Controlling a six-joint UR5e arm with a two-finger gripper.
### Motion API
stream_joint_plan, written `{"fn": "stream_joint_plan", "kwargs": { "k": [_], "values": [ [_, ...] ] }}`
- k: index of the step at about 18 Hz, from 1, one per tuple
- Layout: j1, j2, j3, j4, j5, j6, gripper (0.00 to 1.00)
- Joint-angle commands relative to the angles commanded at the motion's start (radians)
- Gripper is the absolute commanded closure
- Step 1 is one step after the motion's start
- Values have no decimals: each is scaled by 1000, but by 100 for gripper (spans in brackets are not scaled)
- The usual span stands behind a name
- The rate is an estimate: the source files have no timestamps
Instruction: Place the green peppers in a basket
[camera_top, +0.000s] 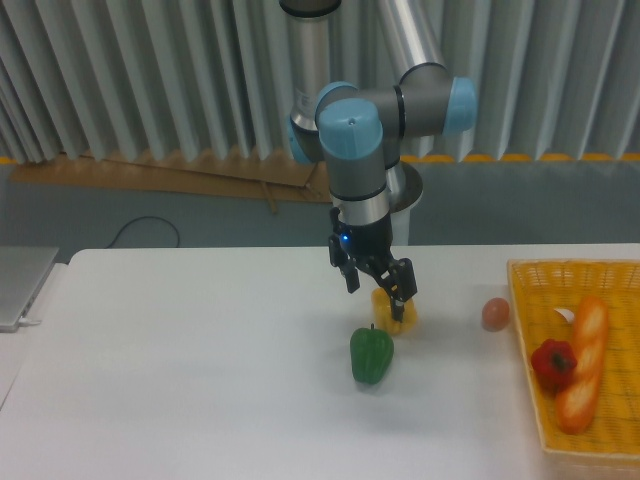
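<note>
Wicker of bright yellow-orange makes up the shallow rectangular basket (525, 340), which sits at the table's 3 o'clock edge and runs out of view on the right. Inside it lie one long, crusty bread loaf (583, 362) and one small glossy red pepper (553, 364), touching each other. One smooth brown egg (495, 314) rests on the matte white table (180, 370) just outside the basket, at its 9 o'clock side.

One glossy, lobed green pepper (371, 354) with a short stem lies on its side near the table's centre, well apart from the basket. Just beside it at 1 o'clock sits one yellow pepper (396, 313), partly hidden by the gripper's fingers.

One arm of brushed metal tubes and pale blue joint caps reaches down from the top of the view, its wrist pointing almost straight down. The gripper (377, 286) hangs above the table at 12 o'clock from the green pepper, its two dark fingers spread apart and grasping nothing; it is clear of the green pepper.

One grey laptop (22, 285) lies at the table's 9 o'clock edge.
</note>
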Motion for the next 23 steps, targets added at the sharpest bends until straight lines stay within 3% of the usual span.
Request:
{"fn": "stream_joint_plan", "kwargs": {
  "k": [4,7,11,15,19,23],
  "values": [
    [-60,-29,-54,3,0,-45,0],
    [-77,-52,-60,29,-3,-109,0],
    [-34,-66,-46,31,-3,-83,0],
    [41,-63,-31,31,-6,29,0],
    [53,-100,-32,87,6,31,0],
    [52,-118,-26,106,8,27,0]
  ]
}}
